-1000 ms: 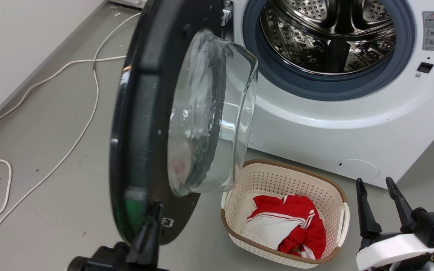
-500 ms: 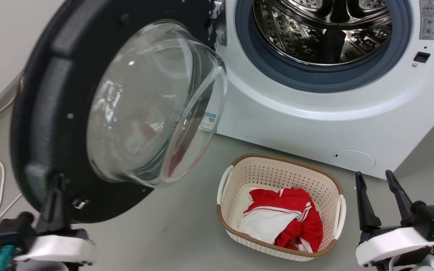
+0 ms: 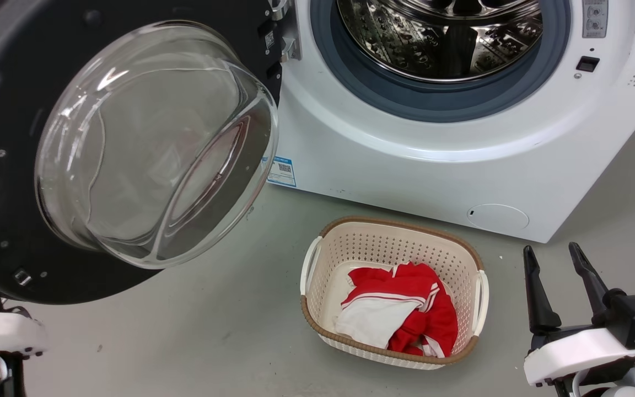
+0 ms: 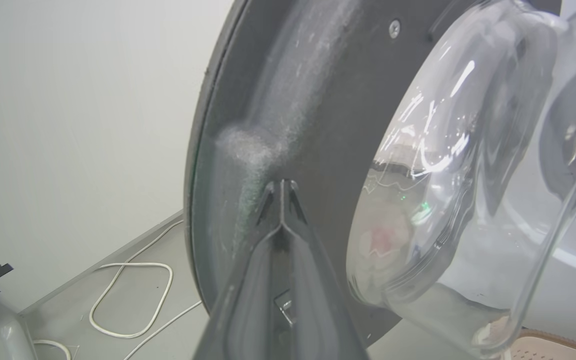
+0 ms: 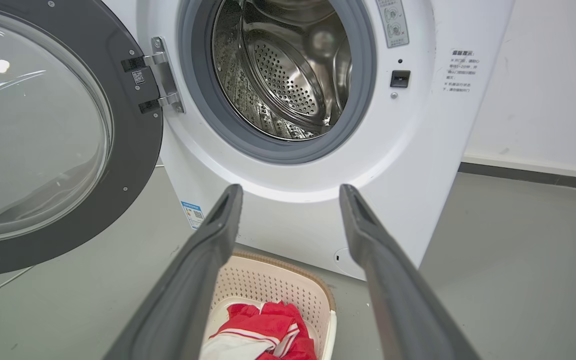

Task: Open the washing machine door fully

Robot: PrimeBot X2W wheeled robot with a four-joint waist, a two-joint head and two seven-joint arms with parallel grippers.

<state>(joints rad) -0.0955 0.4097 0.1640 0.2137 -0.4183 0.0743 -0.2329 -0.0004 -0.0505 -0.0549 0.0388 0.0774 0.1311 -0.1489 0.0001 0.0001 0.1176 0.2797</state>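
Right gripper [image 3: 550,249] sits idle with fingers spread, near the basket [image 3: 477,281], which holds a red and white cloth [image 3: 405,314]. Left gripper [image 4: 282,192] has its fingers pressed together, tips at the door [image 3: 119,149], on its black rim [image 4: 248,100]; contact unclear. Door hangs wide open left of the washing machine [image 3: 405,165]. It is probably heavy, stiff and slick, with a fragile glass bowl [image 4: 443,175], so push on the rim. Drum [image 3: 444,38] looks empty.

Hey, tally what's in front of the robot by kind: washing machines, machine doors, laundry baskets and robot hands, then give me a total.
Washing machine: 1
Washing machine door: 1
Laundry basket: 1
Robot hands: 2 (left hand, right hand)
Total: 5
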